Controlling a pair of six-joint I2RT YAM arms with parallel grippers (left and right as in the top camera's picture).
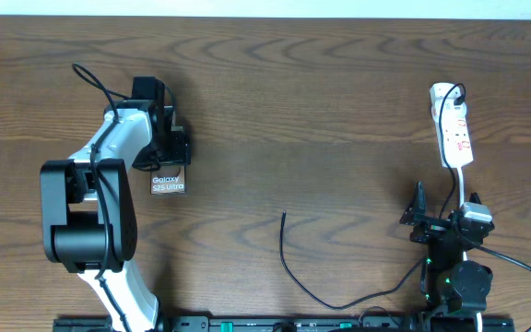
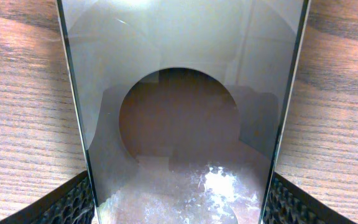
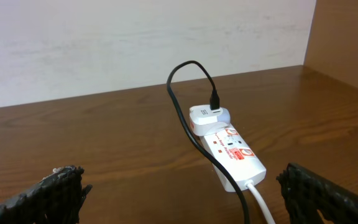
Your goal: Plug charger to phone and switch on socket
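Observation:
The phone (image 1: 168, 183) lies flat on the table at the left, its white "Galaxy S25 Ultra" text showing. My left gripper (image 1: 168, 148) sits over its far end. In the left wrist view the phone (image 2: 179, 106) fills the frame, and the two fingers (image 2: 179, 208) press against its long edges. The charger cable (image 1: 295, 277) lies loose mid-table, with its plug tip (image 1: 284, 215) free on the wood. The socket (image 1: 453, 129) lies at the far right. My right gripper (image 1: 419, 219) is open and empty just short of it, with the socket (image 3: 236, 155) ahead of its fingers (image 3: 179, 193).
A white adapter (image 3: 205, 117) with the black cable in it sits in the socket's far end. The socket's white cord (image 3: 260, 202) runs back toward my right wrist. The back wall and a wooden side panel (image 3: 347, 43) bound the table.

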